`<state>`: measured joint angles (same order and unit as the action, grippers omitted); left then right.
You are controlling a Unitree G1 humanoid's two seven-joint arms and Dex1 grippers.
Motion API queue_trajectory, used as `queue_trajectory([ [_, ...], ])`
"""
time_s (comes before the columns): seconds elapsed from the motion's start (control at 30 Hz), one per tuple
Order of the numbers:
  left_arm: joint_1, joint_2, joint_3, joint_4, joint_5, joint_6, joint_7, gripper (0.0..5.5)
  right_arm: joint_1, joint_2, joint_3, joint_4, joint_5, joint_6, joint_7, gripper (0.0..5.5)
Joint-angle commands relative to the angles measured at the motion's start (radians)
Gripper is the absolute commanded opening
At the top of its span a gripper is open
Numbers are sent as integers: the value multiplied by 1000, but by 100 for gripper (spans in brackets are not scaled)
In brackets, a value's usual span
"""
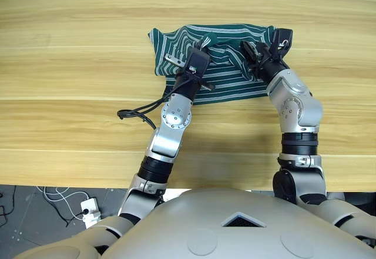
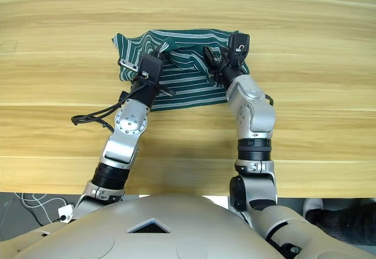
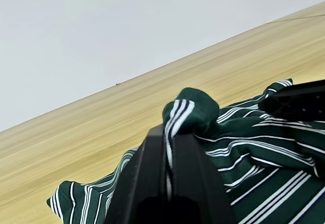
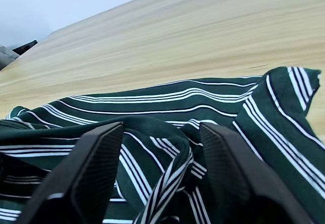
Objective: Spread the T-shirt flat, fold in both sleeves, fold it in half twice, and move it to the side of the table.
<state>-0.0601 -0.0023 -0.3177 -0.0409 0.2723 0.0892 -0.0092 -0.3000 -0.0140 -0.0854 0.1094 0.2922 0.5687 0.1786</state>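
- Head views: the shirt, green with white stripes, lies bunched on the table beneath both grippers. The left gripper is over its middle. The right gripper is near it, over the shirt's right edge, close to the far right corner.
- Left wrist view: the left gripper is closed, its fingers pinching a raised striped fold. The rest of the shirt spreads under and beyond the tips.
- Right wrist view: the right gripper stands wide apart, gripping nothing. Its fingers flank a crumpled ridge of cloth, and a striped edge rises beside one finger.
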Motion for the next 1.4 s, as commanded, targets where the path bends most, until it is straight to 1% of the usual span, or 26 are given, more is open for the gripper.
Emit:
queue_trajectory([
  [0.03, -5, -7, -2, 1, 7, 10, 3, 3, -21, 1, -1, 59, 2, 24, -3, 278],
  [0.13, -8, -8, -4, 3, 7, 10, 2, 3, -34, -4, -2, 94, -7, 7, -2, 278],
  [0.27, -7, -10, -5, 6, 8, 11, 2, 0, -42, -7, 0, 103, -11, -5, 0, 214],
  [0.43, -9, -12, -5, 12, 8, 10, 1, 0, -47, -13, 0, 105, -15, -27, 0, 112],
  [0.63, -10, -14, -1, 16, 7, 9, 4, 0, -44, -17, 0, 108, -17, -42, -2, 10],
  [0.67, -10, -14, -1, 17, 8, 9, 4, 0, -43, -17, 0, 106, -17, -43, -3, 2],
  [0.8, -13, -12, 6, 22, 7, 6, 8, 0, -41, -24, 1, 109, -25, -60, -3, 2],
  [0.87, -20, -6, 19, 19, 4, 7, 6, 0, -42, -39, 15, 106, -44, -99, 11, 2],
  [0.97, -74, 27, 96, -19, -26, 23, -9, 0, -68, -85, 22, 65, -78, -219, 48, 2],
  [1.1, -197, 127, 246, -77, -109, 85, -82, 0, -133, -151, -21, 30, -80, -312, 75, 2],
  [1.2, -313, 209, 341, -83, -221, 171, -189, 0, -166, -223, -30, -8, -91, -389, 137, 2],
  [1.3, -456, 304, 391, -58, -298, 258, -292, 0, -245, -307, -50, -1, -86, -419, 194, 2],
  [1.4, -618, 391, 405, 42, -327, 296, -372, 0, -378, -376, -61, 49, -94, -454, 231, 2],
])
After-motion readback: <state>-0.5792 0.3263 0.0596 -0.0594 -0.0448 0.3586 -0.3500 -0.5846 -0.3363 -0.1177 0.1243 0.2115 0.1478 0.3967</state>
